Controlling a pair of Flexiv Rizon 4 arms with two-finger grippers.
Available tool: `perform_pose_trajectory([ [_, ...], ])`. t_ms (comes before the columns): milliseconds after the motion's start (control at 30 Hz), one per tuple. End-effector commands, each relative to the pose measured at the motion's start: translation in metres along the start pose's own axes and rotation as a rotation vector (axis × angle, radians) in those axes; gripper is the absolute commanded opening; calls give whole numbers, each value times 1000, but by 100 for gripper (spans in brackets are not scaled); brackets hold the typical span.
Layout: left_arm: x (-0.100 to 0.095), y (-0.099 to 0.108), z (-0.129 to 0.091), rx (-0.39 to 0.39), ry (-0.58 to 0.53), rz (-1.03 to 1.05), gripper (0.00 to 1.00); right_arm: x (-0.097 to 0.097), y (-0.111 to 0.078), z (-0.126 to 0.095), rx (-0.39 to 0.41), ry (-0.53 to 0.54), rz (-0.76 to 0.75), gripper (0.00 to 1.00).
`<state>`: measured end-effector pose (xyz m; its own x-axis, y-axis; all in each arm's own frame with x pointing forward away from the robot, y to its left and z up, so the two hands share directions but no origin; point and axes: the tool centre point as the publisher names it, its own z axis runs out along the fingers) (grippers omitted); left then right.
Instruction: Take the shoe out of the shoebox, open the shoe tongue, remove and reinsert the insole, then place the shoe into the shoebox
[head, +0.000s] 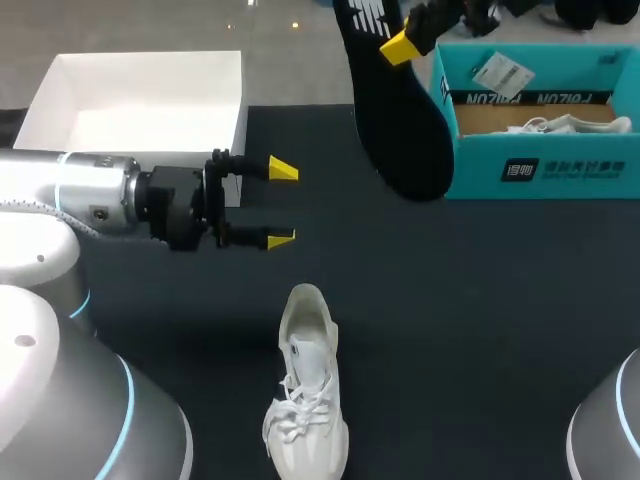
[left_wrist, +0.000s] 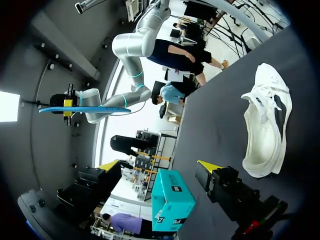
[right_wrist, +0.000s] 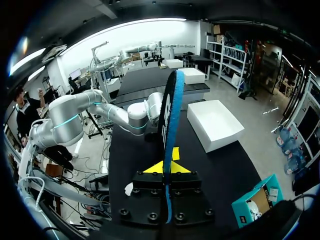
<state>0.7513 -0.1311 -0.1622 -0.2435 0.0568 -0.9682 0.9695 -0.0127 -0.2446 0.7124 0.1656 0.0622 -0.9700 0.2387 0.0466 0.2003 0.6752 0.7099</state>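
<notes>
- Black insole (head: 402, 125) is clamped edge-on in your right gripper (right_wrist: 167, 169), held up above the table (head: 480, 300) at the far right, just left of the teal shoebox (head: 560, 170).
- Its long axis runs roughly near to far, with the rounded end hanging toward the near side.
- Your white shoe (head: 306, 385) lies on the table at the near middle, out of the shoebox. Its long axis also runs near to far, with the heel at the far end and the laced toe at the near end.
- From the insole, the shoe's opening lies nearer to you and to the left, so the two long axes line up fairly well for sliding it back in.
- Your left gripper (head: 281, 204) is spread wide and empty. It hovers just beyond the heel, slightly to the left, and it is the closer of the two to the shoe.
- Judging from this, you are at the reinsert step. The left arm looks best placed to steady the heel while the right brings the insole down and in.
- A white box (head: 140, 75) sits at the far left, clear of that path.
</notes>
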Motion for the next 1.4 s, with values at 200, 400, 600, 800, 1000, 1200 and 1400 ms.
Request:
perform_pose_trajectory([
  [200, -16, 4, 27, 78, -62, 43, 100, -1, 1, 1, 3, 2, 1, 0],
  [400, -16, 4, 27, 78, -62, 43, 100, -1, 1, 1, 3, 2, 1, 0],
  [600, -16, 4, 27, 78, -62, 43, 100, -1, 1, 1, 3, 2, 1, 0],
  [800, -16, 4, 27, 78, -62, 43, 100, -1, 1, 1, 3, 2, 1, 0],
  [1000, -16, 4, 27, 78, -62, 43, 100, -1, 1, 1, 3, 2, 1, 0],
  [1200, -16, 4, 27, 78, -62, 43, 100, -1, 1, 1, 3, 2, 1, 0],
  [1400, -16, 4, 27, 78, -62, 43, 100, -2, -3, 2, -7, 16, 10, 0],
])
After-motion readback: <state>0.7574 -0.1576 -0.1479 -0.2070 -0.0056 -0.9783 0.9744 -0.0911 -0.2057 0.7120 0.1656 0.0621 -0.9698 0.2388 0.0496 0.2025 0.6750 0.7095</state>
